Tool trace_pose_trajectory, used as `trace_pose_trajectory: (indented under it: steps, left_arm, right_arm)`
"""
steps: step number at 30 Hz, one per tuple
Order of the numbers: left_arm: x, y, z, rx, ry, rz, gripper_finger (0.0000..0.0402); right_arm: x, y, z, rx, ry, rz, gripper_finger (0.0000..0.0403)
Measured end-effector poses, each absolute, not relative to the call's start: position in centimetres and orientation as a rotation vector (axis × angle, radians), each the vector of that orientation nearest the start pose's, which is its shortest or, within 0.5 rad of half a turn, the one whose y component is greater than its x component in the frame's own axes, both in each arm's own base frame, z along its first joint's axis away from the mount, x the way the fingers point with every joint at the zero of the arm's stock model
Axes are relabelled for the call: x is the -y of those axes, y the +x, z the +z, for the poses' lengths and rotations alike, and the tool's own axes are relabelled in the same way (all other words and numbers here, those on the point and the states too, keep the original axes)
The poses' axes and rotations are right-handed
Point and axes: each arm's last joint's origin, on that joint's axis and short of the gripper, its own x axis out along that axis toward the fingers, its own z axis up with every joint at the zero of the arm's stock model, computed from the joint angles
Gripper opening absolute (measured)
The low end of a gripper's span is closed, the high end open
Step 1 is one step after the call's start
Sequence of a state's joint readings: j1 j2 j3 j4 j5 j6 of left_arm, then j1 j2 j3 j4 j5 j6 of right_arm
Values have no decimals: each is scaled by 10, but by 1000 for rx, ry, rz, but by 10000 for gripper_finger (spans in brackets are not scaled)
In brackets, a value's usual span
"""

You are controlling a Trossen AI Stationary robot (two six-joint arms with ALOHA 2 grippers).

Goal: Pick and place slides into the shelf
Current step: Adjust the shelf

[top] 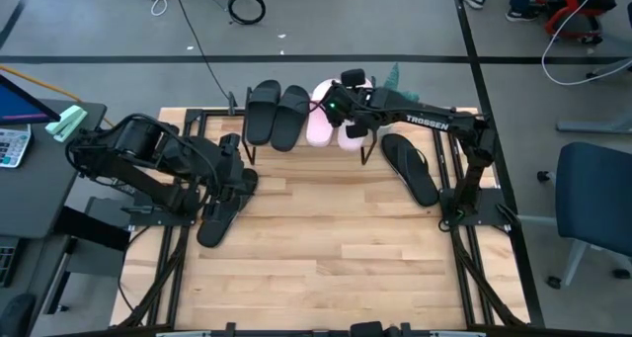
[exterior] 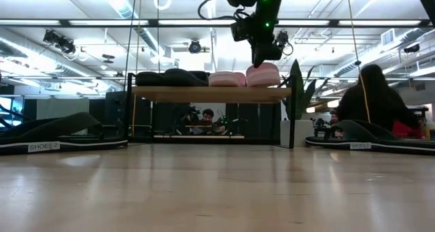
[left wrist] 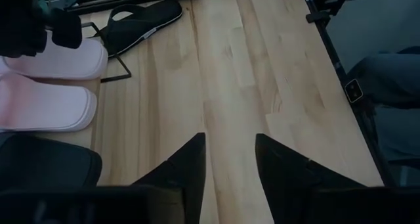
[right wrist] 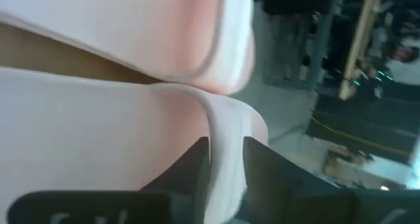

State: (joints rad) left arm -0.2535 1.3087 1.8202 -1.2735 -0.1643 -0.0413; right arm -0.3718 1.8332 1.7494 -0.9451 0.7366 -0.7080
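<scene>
Progress: four slides on shelf, two flip-flops left. Right gripper parted around pink band; left gripper parted, empty.

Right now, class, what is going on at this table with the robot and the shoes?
The right gripper is over the shelf, its fingers straddling the edge of a pink slide it seems to be setting beside the other pink slide. Two black slides already sit on the shelf. One flip-flop lies on the table on the right, another by the left gripper, which is open and empty.
</scene>
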Motion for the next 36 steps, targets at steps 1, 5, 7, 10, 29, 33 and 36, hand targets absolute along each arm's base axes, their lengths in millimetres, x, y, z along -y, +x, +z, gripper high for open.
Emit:
trace_pose_trajectory:
  steps: [1,5,7,10,29,33,36]
  left_arm:
    - [47,200,464,-748,119,-70,141]
    - [47,200,464,-751,120,-69,146]
    - [47,200,464,-751,120,-69,148]
    - [47,200,464,-752,121,-69,148]
    - [46,198,462,-782,110,-61,148]
    - [46,198,461,-788,112,-61,152]
    - [46,198,461,-788,114,-63,153]
  right_arm:
    - [155,351,322,-1385,-775,-616,105]
    - [144,353,326,-1340,-740,-663,113]
    - [136,354,328,-1303,-709,-682,113]
    - [129,354,331,-1266,-671,-683,113]
    - [124,342,328,-1008,34,-890,9]
    - [122,339,305,-1078,50,-880,4]
    - [124,337,290,-1101,12,-926,5]
